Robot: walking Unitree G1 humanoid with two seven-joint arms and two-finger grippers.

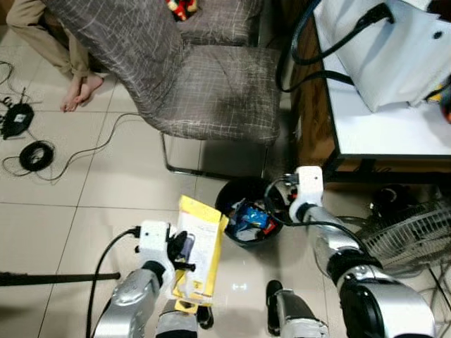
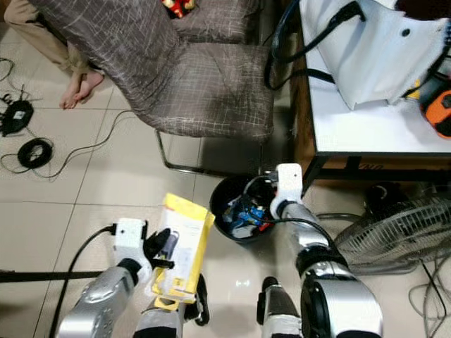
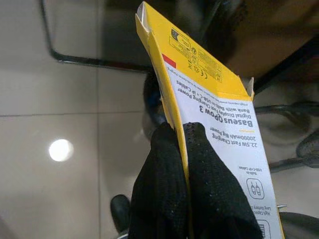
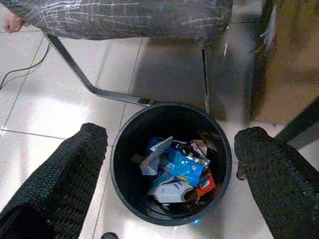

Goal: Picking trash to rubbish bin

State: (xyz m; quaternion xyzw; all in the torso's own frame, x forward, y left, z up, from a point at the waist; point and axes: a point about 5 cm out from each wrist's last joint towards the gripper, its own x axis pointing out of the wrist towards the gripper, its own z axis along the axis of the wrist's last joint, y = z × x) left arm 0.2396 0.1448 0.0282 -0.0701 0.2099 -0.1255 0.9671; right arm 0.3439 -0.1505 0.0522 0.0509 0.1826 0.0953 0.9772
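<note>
My left gripper [image 1: 184,255] is shut on a flat yellow and white power-bank box [image 1: 199,246], held above the floor just left of the bin. In the left wrist view both black fingers [image 3: 164,189] pinch the box [image 3: 219,119] by its edge. The black round rubbish bin [image 1: 227,197] stands on the tiles under the chair's front, with blue, white and red wrappers [image 4: 177,172] inside. My right gripper [image 4: 172,164] hangs open above the bin [image 4: 122,164], its fingers [image 4: 65,184] spread apart.
A grey fabric chair [image 1: 211,84] on a metal frame stands right behind the bin. A wooden desk with a white top [image 1: 380,127] is at the right, a floor fan [image 1: 409,236] below it. Cables [image 1: 35,155] and a person's bare feet [image 1: 81,91] lie at the far left.
</note>
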